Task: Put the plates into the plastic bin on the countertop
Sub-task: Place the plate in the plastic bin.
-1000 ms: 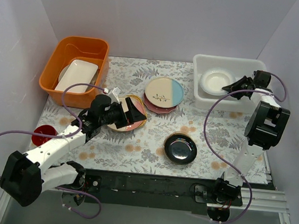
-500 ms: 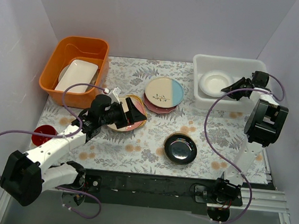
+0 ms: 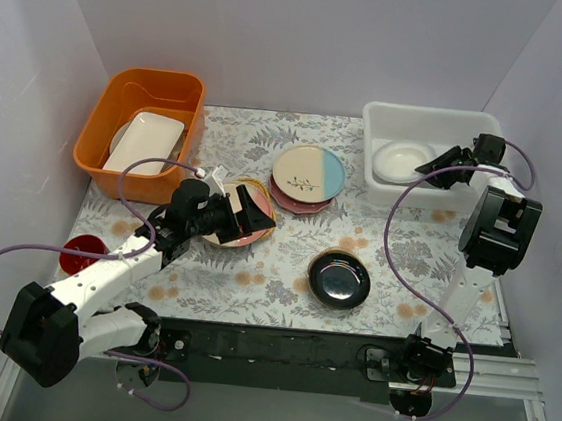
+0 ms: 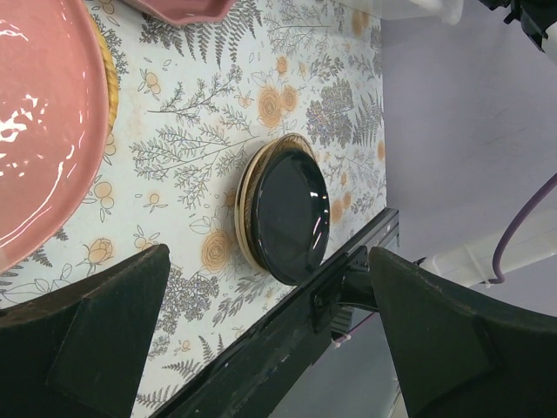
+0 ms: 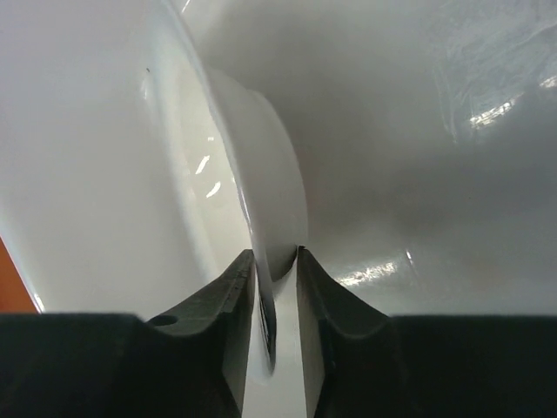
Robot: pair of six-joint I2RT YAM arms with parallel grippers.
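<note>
Reaching into the white bin (image 3: 432, 114) from its right end, the right pincer (image 3: 428, 168) straddles the right rim of the white plate (image 3: 399, 161), which lies inside the bin. The right wrist view is almost all white. The white plate (image 5: 261, 174) rises between the right pincer (image 5: 275, 261) fingers, and it blends into the bin wall (image 5: 435, 131), so their border is hard to trace. The fingers sit close on either side of the rim, but I cannot tell whether they press it or stand slightly slack.

Well left of the bin, the left pincer (image 3: 251, 210) hovers with its fingers spread wide, holding nothing, over a pink-and-cream plate (image 3: 253, 236). The arm covers most of that plate, and only the edge of a yellow plate (image 3: 256, 182) shows beneath it. From the left wrist, the pink-and-cream plate (image 4: 35, 131) is cut off by the frame edge.

Just left of the bin, a cream-and-blue plate (image 3: 308, 171) rests on a lower pink plate (image 3: 297, 202), of which only a sliver shows. A black plate (image 3: 339, 279) lies on a tan-rimmed plate on the patterned surface (image 3: 268, 144), nearer the arms than the bin. Seen between the left pincer (image 4: 268, 257) fingers, the black plate (image 4: 291, 218) shows the woven, tan-rimmed plate beneath it.

Farthest left of the bin, an orange tub (image 3: 143, 85) holds a white dish (image 3: 145, 142). Something round under the dish is mostly hidden. A small red disc (image 3: 78, 250) is partly behind the left arm.
</note>
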